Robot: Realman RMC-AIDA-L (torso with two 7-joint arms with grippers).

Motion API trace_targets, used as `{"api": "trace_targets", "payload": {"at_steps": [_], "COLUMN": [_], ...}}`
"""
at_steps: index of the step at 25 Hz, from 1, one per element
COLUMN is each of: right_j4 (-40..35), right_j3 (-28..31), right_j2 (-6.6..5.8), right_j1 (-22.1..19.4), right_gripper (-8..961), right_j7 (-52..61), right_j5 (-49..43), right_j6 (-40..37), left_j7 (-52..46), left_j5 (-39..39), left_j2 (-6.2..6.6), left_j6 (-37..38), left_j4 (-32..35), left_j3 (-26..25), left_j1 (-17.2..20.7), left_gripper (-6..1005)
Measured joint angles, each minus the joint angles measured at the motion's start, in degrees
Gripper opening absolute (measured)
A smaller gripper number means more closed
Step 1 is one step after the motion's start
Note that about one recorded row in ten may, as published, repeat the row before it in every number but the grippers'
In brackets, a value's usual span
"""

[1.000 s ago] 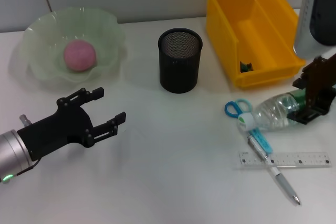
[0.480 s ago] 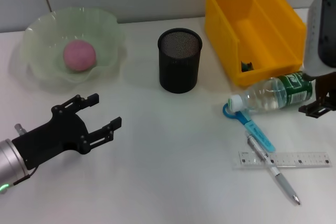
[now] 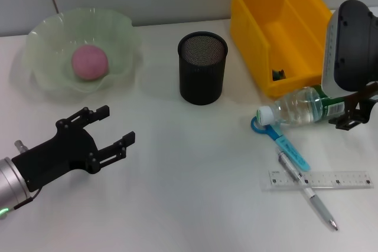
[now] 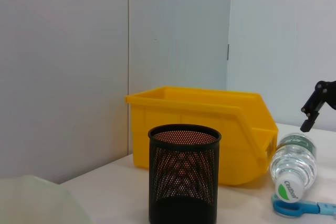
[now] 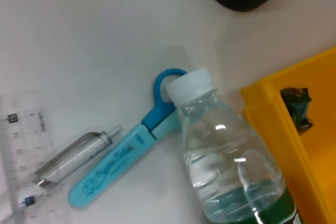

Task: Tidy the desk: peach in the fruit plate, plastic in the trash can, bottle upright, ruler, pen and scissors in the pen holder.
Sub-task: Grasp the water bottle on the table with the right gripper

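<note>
1. The bottle (image 3: 304, 105) was seen lying on its side on the desk (image 3: 195, 175), cap over the scissors (image 3: 280, 137), beside the trash can (image 3: 283, 30).
2. The right gripper (image 3: 352, 113) was at its labelled base; whether its fingers were closed could not be told.
3. The left gripper (image 3: 106, 131) was held spread, idle.
4. The bottle was judged light, smooth, partly filled, and best gripped around the body.

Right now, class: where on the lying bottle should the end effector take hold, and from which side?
Grip the bottle around its labelled lower body, coming from above on the robot's right. It lies on its side, cap toward the scissors, so the round body offers two opposite sides, probably making tipping it upright easier.
</note>
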Motion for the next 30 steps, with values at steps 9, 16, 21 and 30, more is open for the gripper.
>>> {"api": "trace_targets", "payload": {"at_steps": [9,16,21,30], "right_j4": [2.4,5.0,6.9,10.3], "right_j3": [-1.4,-3.1,-3.5,-3.7], "right_j2": [-0.1,-0.11,-0.12,-0.17], "right_j1": [0.7,0.8,1.2,2.1], "right_gripper": [725,725,725,725], "right_j7": [0.9,0.9,1.3,1.4], "right_j5": [-0.8,-0.8,-0.8,-0.8], "right_j6": [3.9,7.2,8.7,10.9], "left_j7": [0.0,0.0,0.0,-0.1], "left_j5": [0.0,0.0,0.0,0.0], "left_j2": [0.03,0.03,0.03,0.03], "left_j6": [0.0,0.0,0.0,0.0], "left_j4": [-0.2,-0.3,-0.4,-0.4], "left_j3": [0.0,0.0,0.1,0.1], "left_j1": [-0.2,-0.4,-0.4,-0.3], "left_gripper": [784,784,784,784]}}
